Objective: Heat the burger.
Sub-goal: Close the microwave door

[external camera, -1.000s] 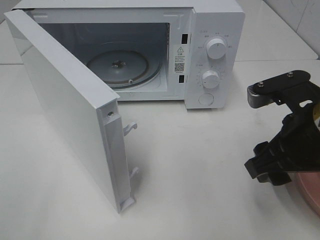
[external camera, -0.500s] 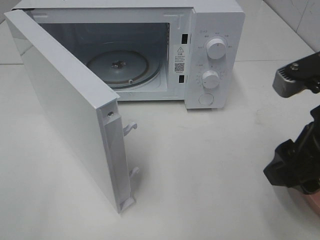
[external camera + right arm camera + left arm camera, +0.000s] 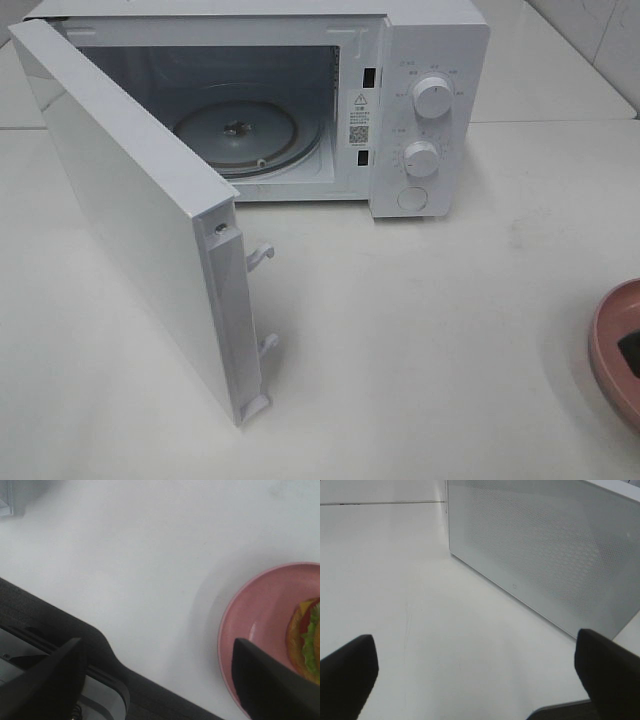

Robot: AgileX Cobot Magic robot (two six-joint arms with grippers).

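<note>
The burger [image 3: 306, 640] lies on a round pink plate [image 3: 250, 630] and shows only in the right wrist view, cut off by the frame edge. I see bun, lettuce and red tomato. My right gripper [image 3: 157, 680] is open and empty, its fingers [image 3: 270, 685] wide apart, with the plate beside one of them. In the exterior view the plate's rim [image 3: 612, 345] shows at the right edge, and the burger is out of view. My left gripper [image 3: 477, 675] is open and empty above the table, facing the outside of the microwave door [image 3: 545, 555].
The white microwave [image 3: 430, 40] stands at the back with its door [image 3: 130, 200] swung wide open toward the front left. The glass turntable [image 3: 237, 130] inside is bare. Two knobs [image 3: 432, 97] are on its right panel.
My right arm has pulled back to the right and almost left the exterior view, uncovering the pink plate's rim. The microwave and door have not moved.
</note>
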